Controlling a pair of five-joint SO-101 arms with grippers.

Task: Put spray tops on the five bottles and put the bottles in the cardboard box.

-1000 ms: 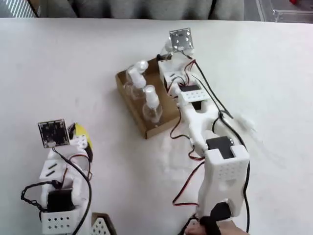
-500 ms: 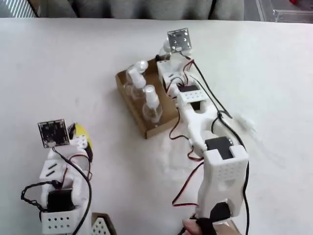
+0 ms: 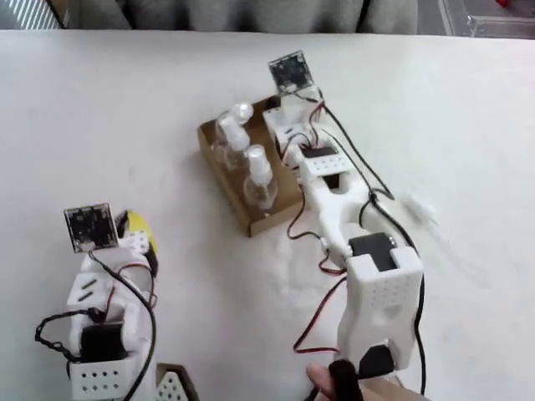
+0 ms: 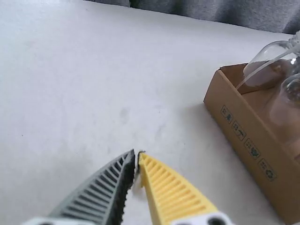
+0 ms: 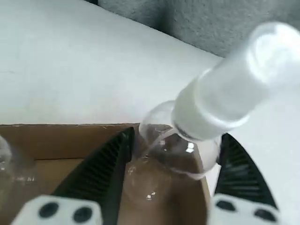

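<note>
Desk (image 3: 125,100) seen from above, white, with a cardboard box (image 3: 269,215) near its middle. Three clear bottles lie in the box, two toward its far left (image 3: 227,138) and one nearer us (image 3: 259,180), each with a spray top fitted.

The right arm stretches over the box's far right corner. From its wrist we see the right end effector (image 5: 176,140) closed around the body of a fourth bottle (image 5: 180,154), one jaw on each side. The bottle tilts, its white spray top (image 5: 243,79) pointing up and away, and it hangs above the corner of the box.

At the near left, the left end effector (image 4: 136,155) holds nothing. Its grey and yellow jaws meet at the tips, just above the desk.

We judge the step in hand to be boxing this fourth bottle. The next move calls for lowering it into the free space beside the other three without knocking them, then opening the jaws.
</note>
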